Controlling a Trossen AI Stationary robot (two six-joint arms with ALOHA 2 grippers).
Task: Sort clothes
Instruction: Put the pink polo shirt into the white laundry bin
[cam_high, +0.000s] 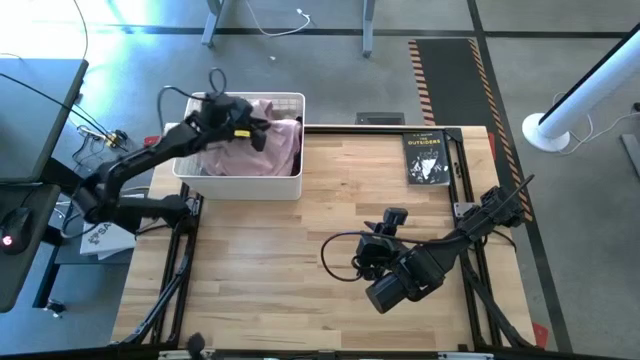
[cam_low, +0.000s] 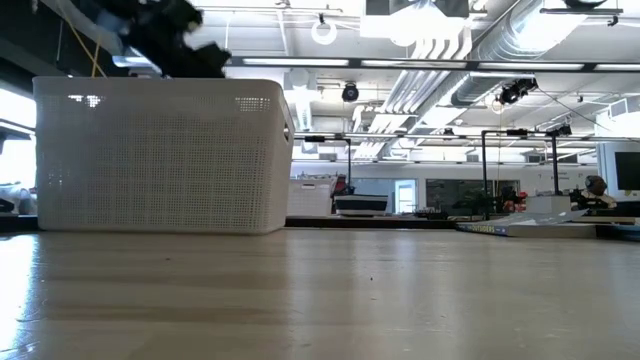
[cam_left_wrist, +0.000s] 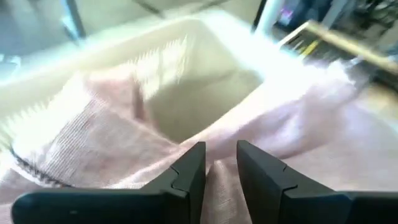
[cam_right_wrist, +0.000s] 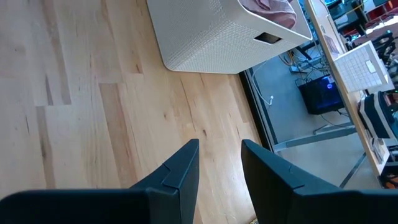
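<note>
A white perforated basket (cam_high: 240, 150) stands at the table's far left; it also shows in the low view (cam_low: 160, 155). A pale pink garment (cam_high: 262, 140) lies in it. My left gripper (cam_high: 256, 128) is over the basket, fingers part open above the pink cloth. My right gripper (cam_high: 372, 250) hangs open and empty over the table's near right (cam_right_wrist: 219, 163), pointing toward the basket. A dark garment shows beside the pink one. My left gripper is at the pale pink garment (cam_left_wrist: 221, 190), coming from above and slanting down into the basket. One layer between its fingers, several or none, I cannot tell. The cloth (cam_left_wrist: 93, 149) lies slack in the basket.
A black paperback book (cam_high: 425, 157) lies flat at the table's far right, and its edge shows in the low view (cam_low: 540, 228). Bare wooden tabletop (cam_high: 300, 250) spreads between the basket and my right arm. A metal frame runs along the table's edges.
</note>
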